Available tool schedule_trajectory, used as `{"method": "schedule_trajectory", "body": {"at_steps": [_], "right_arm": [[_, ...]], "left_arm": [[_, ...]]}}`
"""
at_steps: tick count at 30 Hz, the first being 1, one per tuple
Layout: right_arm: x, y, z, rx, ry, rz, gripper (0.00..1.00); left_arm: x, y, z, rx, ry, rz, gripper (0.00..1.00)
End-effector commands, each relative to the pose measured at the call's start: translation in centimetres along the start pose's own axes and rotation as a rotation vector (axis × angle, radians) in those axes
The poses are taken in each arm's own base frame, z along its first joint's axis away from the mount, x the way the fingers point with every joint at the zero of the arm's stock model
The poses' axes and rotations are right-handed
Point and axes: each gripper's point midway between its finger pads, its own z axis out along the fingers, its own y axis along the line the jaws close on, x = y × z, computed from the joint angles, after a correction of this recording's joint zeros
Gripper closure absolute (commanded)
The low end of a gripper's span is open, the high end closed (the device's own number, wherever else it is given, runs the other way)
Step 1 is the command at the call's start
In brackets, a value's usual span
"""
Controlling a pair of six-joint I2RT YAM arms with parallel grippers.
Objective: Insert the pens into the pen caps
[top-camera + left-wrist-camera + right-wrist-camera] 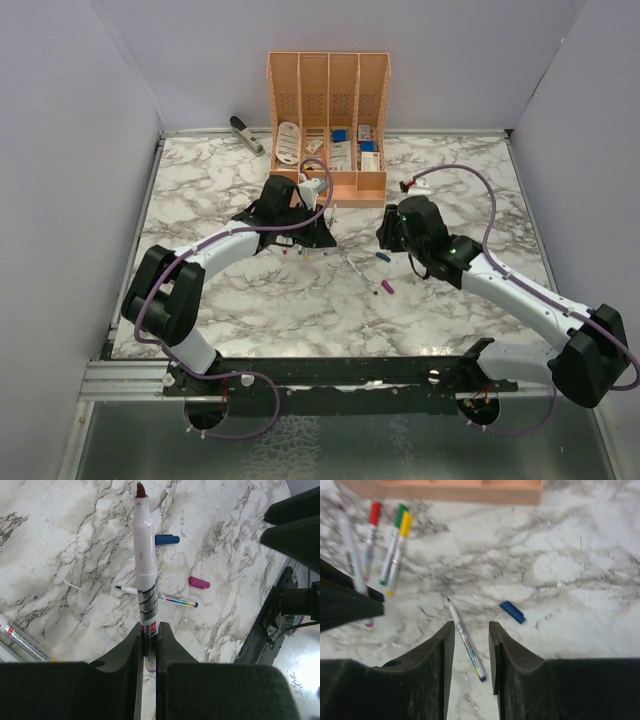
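we record a white marble tabletop [250,300] with grey veining, boxed in by plain grey walls [80,150]. an orange slotted organiser [328,100] stands at the far edge, with a stapler [246,134] to its left.

the left gripper [148,632] is clamped on the lower barrel of a white marker [145,565], uncapped, with a dark red tip. a blue cap [166,539] and a magenta cap [199,582] lie loose on the marble beyond it. the right gripper [471,627] has its jaws apart and grips nothing; it sits over a thin pen [466,640]. 3 capped pens [392,542] lie near the organiser.
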Motion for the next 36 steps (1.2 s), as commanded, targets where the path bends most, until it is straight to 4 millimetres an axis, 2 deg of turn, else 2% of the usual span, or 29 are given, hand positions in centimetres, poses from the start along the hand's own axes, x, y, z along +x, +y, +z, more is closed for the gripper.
{"method": "schedule_trajectory", "body": {"at_steps": [1,6,13,20,36], "right_arm": [[7.4,-3.0,-0.4,0.096,0.267,-0.083,0.67],[11.5,-3.2,-0.5,0.058,0.409,-0.107,0.67],[13.9,-3.3,-0.1,0.048,0.5,-0.128,0.62],[15.4,-4.2,0.2,0.088,0.561,-0.147,0.61],[16.7,-5.3,1.7,0.152,0.591,-0.179,0.61]], "left_arm": [[-0.4,-0.7,-0.6,0.014,-0.015,0.036,1.0],[-0.3,-1.3,-0.6,0.053,-0.018,0.039,1.0],[-0.1,-1.7,-0.6,0.08,-0.009,0.035,1.0],[-0.2,-2.0,-0.4,0.1,-0.02,0.02,1.0],[-0.3,-2.1,-0.1,0.118,-0.016,0.013,1.0]]}}
